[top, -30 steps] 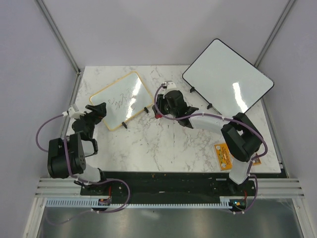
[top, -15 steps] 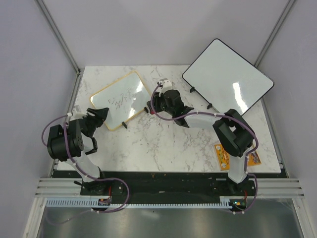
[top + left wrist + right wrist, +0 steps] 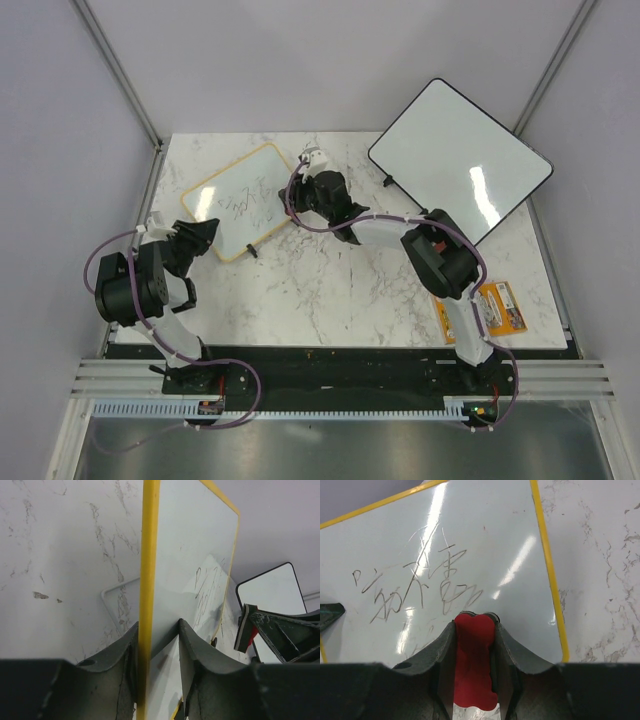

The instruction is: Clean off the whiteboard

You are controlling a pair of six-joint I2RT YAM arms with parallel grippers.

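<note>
The whiteboard with its yellow frame stands tilted on the marble table at the back left, with pen scribbles on its face. My left gripper straddles its lower-left edge. In the left wrist view the gripper has one finger against the yellow frame, and a strip of white board shows before the other finger. My right gripper is at the board's right part, shut on a red eraser. The eraser's tip sits against the board face, just below the scribbles.
A larger black-framed whiteboard leans at the back right, overhanging the table's edge. An orange packet lies near the right arm's base. Small black feet hold the yellow board up. A white wire stand shows behind it.
The left jaws have narrowed around the board's edge. The right gripper has carried the eraser left and back, from beside the board's right edge onto its face.
</note>
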